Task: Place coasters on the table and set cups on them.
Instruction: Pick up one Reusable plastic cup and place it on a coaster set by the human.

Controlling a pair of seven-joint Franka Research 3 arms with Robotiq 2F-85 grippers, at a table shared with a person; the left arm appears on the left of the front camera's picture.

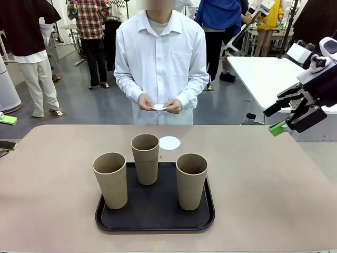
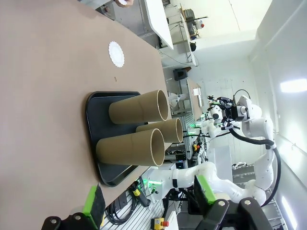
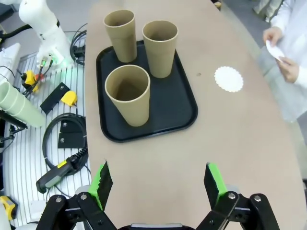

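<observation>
Three tan cups stand upright on a black tray on the beige table. One white lacy coaster lies on the table just beyond the tray. The person at the far side holds more white coasters in both hands. My right gripper hangs open above the table's far right corner, well away from the tray. In its wrist view that gripper is open and bare, with the cups and coaster ahead. My left gripper is open at the table's left edge.
A white table stands behind at the right. Cables and a handheld controller lie below the table's near edge. Other people walk in the background. Bare tabletop lies left, right and beyond the tray.
</observation>
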